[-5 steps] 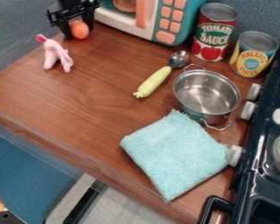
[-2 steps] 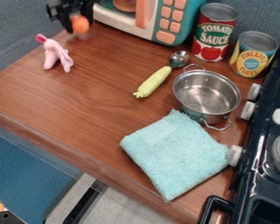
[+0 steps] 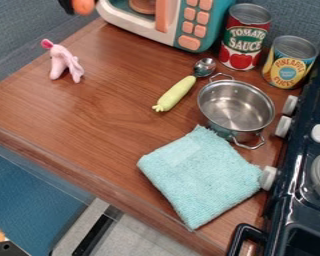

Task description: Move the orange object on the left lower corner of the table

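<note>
At the top edge on the left, my gripper point(image 3: 74, 7) is only partly inside the camera view, its lower end beside the toy microwave. The orange object point(image 3: 83, 6) is held in it, raised above the back left corner of the wooden table point(image 3: 89, 110). The view's top edge cuts off the upper part of both.
A pink toy point(image 3: 64, 63) lies left on the table. The microwave point(image 3: 173, 22), a red can point(image 3: 245, 37) and a yellow can point(image 3: 289, 62) stand at the back. A spoon point(image 3: 176, 92), metal pot point(image 3: 235, 107), teal cloth point(image 3: 199, 175) and dark stove point(image 3: 303, 175) are further right.
The orange object has risen off the table with my gripper, up toward the view's top edge and slightly left. Everything else has stayed where it was.
</note>
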Controlling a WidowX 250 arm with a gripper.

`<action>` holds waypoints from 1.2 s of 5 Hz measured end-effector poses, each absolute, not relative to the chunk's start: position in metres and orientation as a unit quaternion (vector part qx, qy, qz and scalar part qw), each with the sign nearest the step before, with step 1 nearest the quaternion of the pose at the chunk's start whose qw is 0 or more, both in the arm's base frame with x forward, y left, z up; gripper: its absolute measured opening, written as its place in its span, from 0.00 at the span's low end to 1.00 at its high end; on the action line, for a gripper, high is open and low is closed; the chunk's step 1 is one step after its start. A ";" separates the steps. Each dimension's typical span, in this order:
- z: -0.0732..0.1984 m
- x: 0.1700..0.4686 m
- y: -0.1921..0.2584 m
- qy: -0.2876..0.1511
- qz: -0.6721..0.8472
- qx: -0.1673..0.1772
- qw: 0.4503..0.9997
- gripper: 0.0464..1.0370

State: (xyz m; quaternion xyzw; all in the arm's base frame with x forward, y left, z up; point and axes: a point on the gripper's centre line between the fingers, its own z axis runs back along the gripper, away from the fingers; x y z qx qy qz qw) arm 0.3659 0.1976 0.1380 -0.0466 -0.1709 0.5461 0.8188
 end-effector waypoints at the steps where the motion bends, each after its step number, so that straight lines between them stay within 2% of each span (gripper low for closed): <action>1: 0.155 0.327 0.191 -0.174 0.563 -0.052 0.806 0.57; 2: 0.162 0.289 0.191 -0.175 0.578 -0.064 0.795 0.57; 3: 0.150 0.255 0.196 -0.151 0.596 -0.071 0.785 0.57; 4: 0.131 0.223 0.203 -0.130 0.600 -0.057 0.788 0.57; 6: 0.089 0.210 0.211 -0.119 0.581 -0.032 0.804 0.57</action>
